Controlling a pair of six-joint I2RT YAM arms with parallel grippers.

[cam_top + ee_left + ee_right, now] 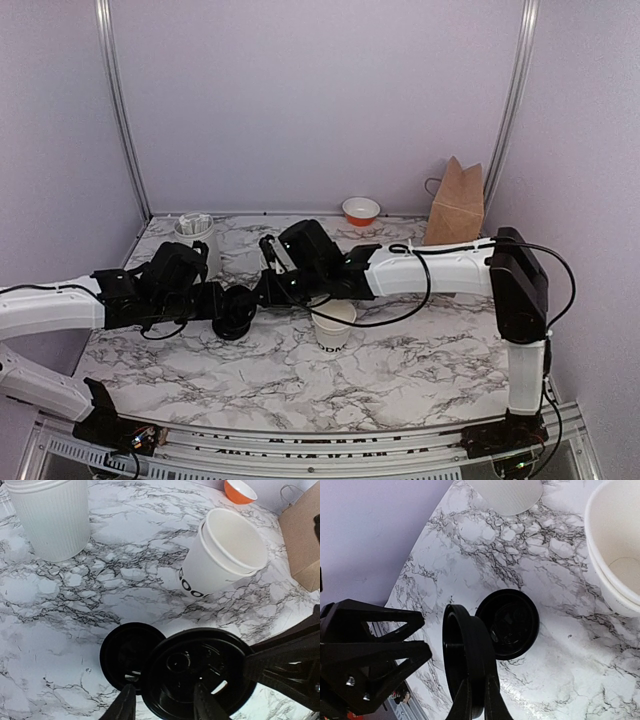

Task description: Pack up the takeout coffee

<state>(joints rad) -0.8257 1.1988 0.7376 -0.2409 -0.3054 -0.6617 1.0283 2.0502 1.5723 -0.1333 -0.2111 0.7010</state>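
Note:
A white paper cup (333, 322) with dark lettering low on its side stands open on the marble table; it also shows in the left wrist view (220, 555) and the right wrist view (620, 555). My right gripper (477, 678) is shut on the rim of a black round lid (465, 655), holding it on edge above the table. A second black lid (512, 622) lies flat beside it. My left gripper (163, 687) is open, its fingers just short of the held lid (195, 665). Both grippers meet left of the cup in the top view.
A taller white ribbed holder (195, 235) with packets stands at the back left. An orange bowl (361, 210) and a brown paper bag (455, 205) stand at the back right. The right arm stretches across the table's middle.

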